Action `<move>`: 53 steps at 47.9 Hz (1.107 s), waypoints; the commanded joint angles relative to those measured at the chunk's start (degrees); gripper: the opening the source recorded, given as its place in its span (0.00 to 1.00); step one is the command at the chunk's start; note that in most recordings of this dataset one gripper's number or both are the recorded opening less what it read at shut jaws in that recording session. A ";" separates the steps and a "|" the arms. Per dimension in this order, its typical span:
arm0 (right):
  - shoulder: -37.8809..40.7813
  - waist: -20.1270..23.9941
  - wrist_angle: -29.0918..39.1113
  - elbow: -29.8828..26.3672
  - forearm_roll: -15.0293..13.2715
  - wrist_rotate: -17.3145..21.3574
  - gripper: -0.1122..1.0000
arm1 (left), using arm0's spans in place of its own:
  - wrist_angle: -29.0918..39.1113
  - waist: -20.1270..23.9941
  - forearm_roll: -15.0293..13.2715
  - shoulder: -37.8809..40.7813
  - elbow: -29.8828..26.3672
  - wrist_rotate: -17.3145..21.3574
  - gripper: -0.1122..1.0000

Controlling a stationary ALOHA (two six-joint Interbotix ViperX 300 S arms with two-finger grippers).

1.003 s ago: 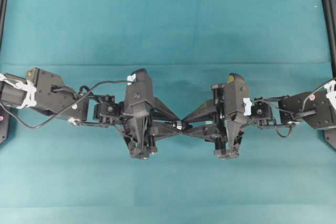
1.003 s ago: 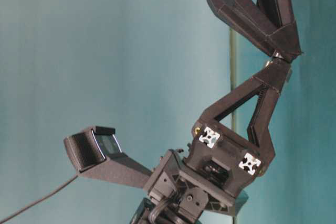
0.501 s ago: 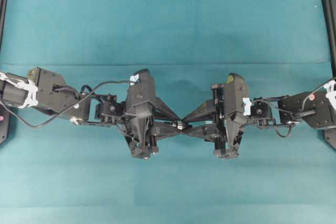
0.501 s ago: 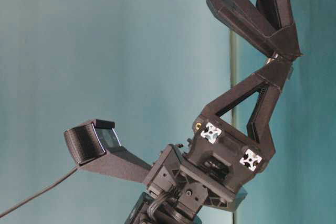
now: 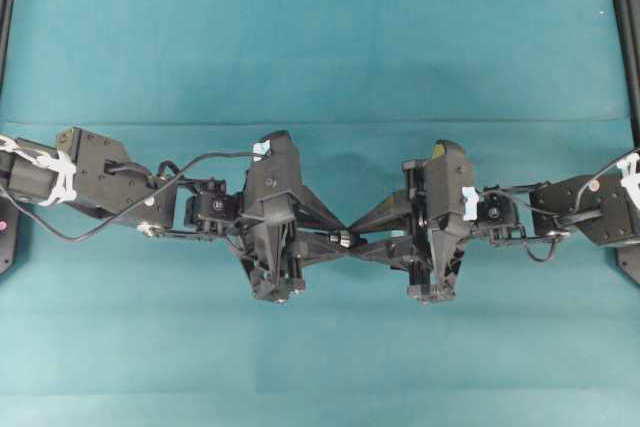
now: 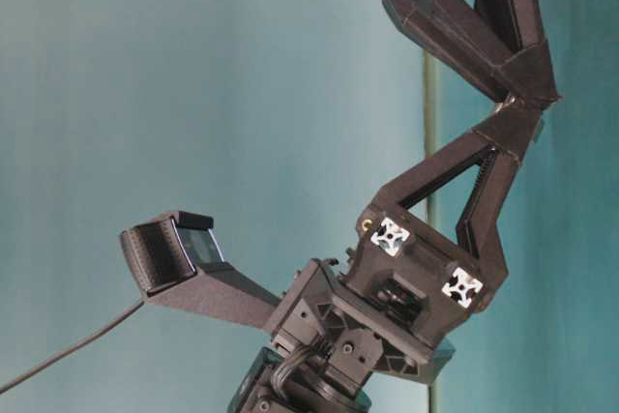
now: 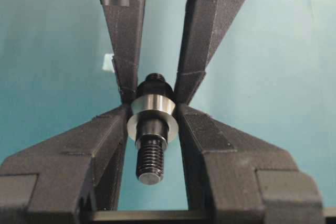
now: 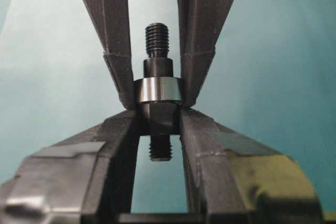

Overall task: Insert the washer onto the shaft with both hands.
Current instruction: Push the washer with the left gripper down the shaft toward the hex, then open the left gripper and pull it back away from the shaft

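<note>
In the left wrist view the silvery washer sits around the dark stepped shaft, whose threaded end points at the camera. My left gripper is shut on the washer's rim. In the right wrist view my right gripper is shut on the shaft's thick dark section. The washer lies just past its fingertips, and a threaded end sticks out beyond. Overhead, the left gripper and right gripper meet tip to tip mid-table, with the washer between them.
A teal cloth covers the table, with black rails at its left edge and right edge. A small pale chip lies on the cloth beyond the left fingers. Both arms hold the parts above the cloth.
The left arm has edged slightly to the right, toward the right gripper. Both grips are unchanged and the right arm has stayed still.
</note>
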 commanded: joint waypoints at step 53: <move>-0.53 0.26 -0.70 -1.05 0.26 0.18 0.10 | 15.47 -1.23 0.09 -14.68 5.63 1.14 0.87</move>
